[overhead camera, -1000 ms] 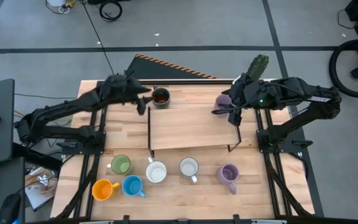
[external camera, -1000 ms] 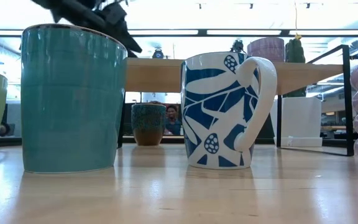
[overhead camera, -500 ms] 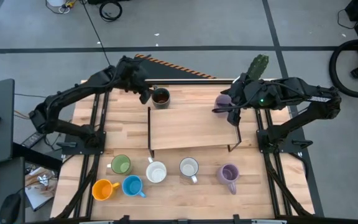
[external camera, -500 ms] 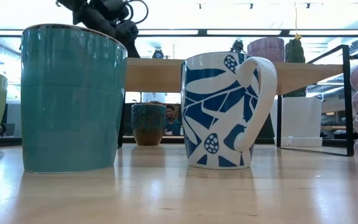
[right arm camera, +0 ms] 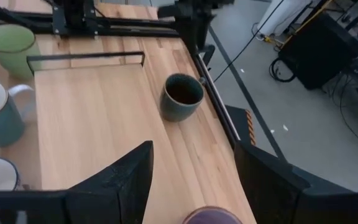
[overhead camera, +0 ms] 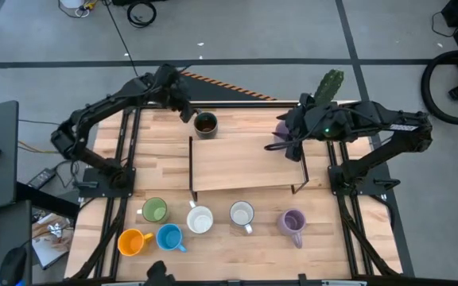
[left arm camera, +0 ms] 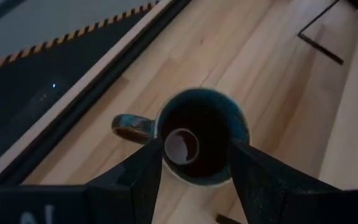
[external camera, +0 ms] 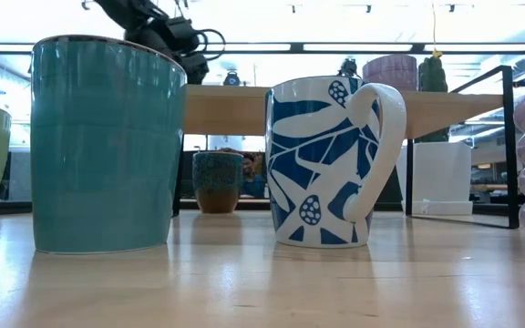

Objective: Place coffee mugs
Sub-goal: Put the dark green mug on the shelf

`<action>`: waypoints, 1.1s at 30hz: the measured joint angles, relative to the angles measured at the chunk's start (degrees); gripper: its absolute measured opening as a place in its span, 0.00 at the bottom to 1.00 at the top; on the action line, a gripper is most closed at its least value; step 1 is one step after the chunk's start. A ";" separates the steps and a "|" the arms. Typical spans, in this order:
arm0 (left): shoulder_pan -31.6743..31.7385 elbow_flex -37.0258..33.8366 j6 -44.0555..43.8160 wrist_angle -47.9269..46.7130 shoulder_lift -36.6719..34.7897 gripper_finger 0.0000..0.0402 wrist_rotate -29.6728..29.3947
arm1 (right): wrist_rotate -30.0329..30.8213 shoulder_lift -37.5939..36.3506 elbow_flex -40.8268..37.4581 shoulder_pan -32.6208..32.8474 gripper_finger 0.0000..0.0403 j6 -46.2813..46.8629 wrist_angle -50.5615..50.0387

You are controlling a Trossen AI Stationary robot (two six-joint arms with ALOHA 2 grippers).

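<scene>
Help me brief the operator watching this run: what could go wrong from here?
1. The left claw hangs open by the dark mug, whose handle sticks out sideways. A skewed grab could tip it or shove it against the shelf leg.
2. The lavender mug stands at the shelf's back right corner, with the right claw close over it. A careless move there might knock it off.

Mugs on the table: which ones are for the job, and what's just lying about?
For the job: dark mug, green mug, orange mug, blue mug, left white mug, right white mug, front purple mug, raised purple mug.
Just lying about: cactus.
</scene>
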 joint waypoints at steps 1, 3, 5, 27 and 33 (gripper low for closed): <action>-0.09 1.68 -0.03 -1.57 1.41 0.47 -0.04 | -0.02 -0.04 0.00 -0.02 0.57 -0.19 0.38; -0.30 4.81 0.35 -4.51 3.61 0.47 -0.20 | -0.13 -0.02 0.00 -0.02 0.57 -0.34 0.68; -0.32 7.02 0.68 -6.03 4.47 0.47 -0.18 | -0.16 -0.02 0.00 0.00 0.57 -0.34 0.78; -1.92 7.88 1.69 -10.56 7.90 0.70 -2.18 | -1.84 -0.09 0.00 0.09 0.57 2.08 1.27; -1.94 7.88 0.84 -12.86 8.42 0.71 -1.03 | -1.86 -0.09 0.00 0.09 0.57 0.58 1.22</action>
